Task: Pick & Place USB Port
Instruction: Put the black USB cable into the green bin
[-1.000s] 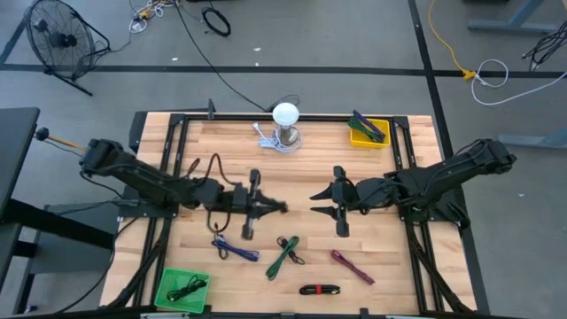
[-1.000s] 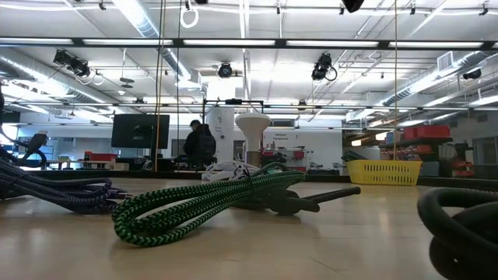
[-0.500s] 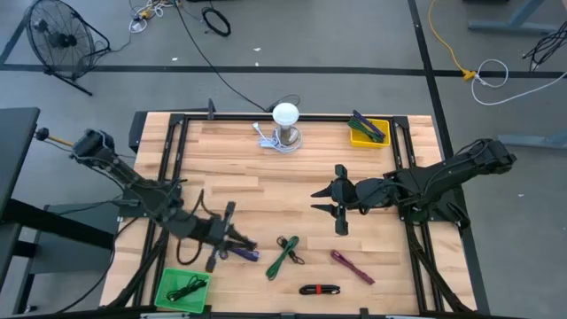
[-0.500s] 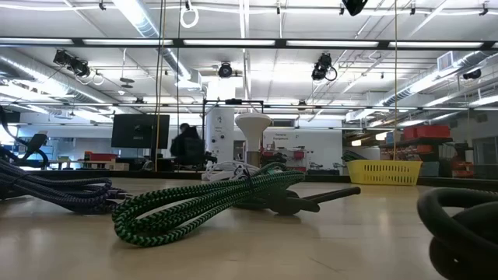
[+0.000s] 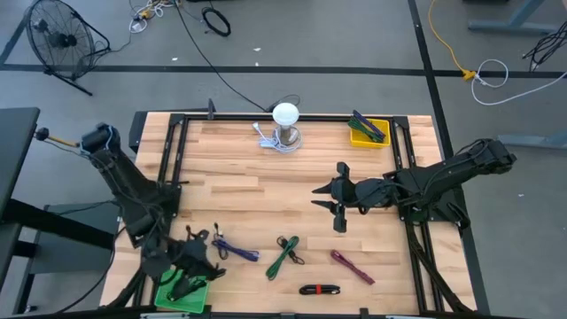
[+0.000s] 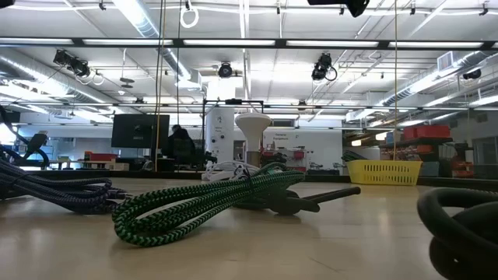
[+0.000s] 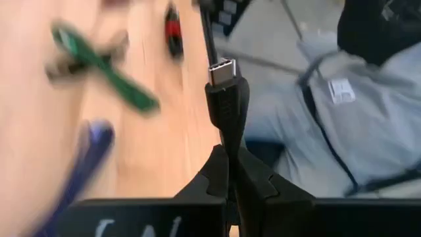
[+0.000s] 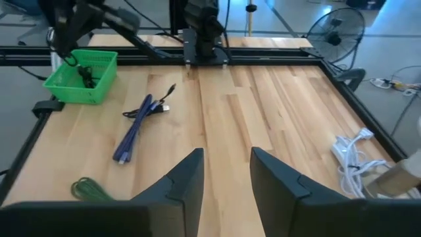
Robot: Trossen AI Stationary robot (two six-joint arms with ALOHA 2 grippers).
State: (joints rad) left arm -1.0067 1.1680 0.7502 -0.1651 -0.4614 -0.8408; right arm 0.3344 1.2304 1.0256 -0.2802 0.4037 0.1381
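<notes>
My left gripper hovers at the table's near-left corner, above the far rim of the green basket, and is shut on a black USB cable. Its metal plug tip sticks out ahead of the fingers. Another black cable lies in the basket. My right gripper hangs open over the middle of the table, touching nothing. In the right wrist view the open fingers frame bare wood, with the green basket far off. My left gripper pinches the black USB cable between its two fingers, just behind the connector housing. The fingers lie along the cable, and the plug points straight out past the fingertips. The connector is lifted clear of the table; the rest of the cable is only partly hidden behind the gripper.
A blue cable, a green cable, a purple cable and a black-and-red cable lie on the near half of the table. At the far edge stand a white lamp with a white cable and a yellow basket.
My left arm has swung from the table's middle toward the near-left corner, carrying the black cable, and now hovers over the green basket. The left wrist view is blurred from that motion. My right arm has kept still.
</notes>
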